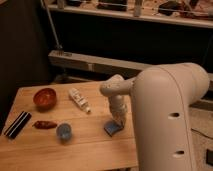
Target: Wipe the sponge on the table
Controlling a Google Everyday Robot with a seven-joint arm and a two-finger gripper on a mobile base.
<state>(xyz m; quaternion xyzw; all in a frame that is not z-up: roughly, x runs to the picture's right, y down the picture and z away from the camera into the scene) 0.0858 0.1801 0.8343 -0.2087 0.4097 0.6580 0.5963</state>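
Note:
The dark-blue sponge (112,127) lies flat on the wooden table (90,145), near its right side. My gripper (116,121) points down at a slight slant onto the sponge and holds it. It is shut on the sponge. The white arm bulks large to the right and hides the table's right edge.
A red-brown bowl (45,97) sits at the far left. A white tube (79,99) lies near the middle back. A round blue cup (63,131), a dark red packet (45,124) and a black flat object (17,124) sit at the front left.

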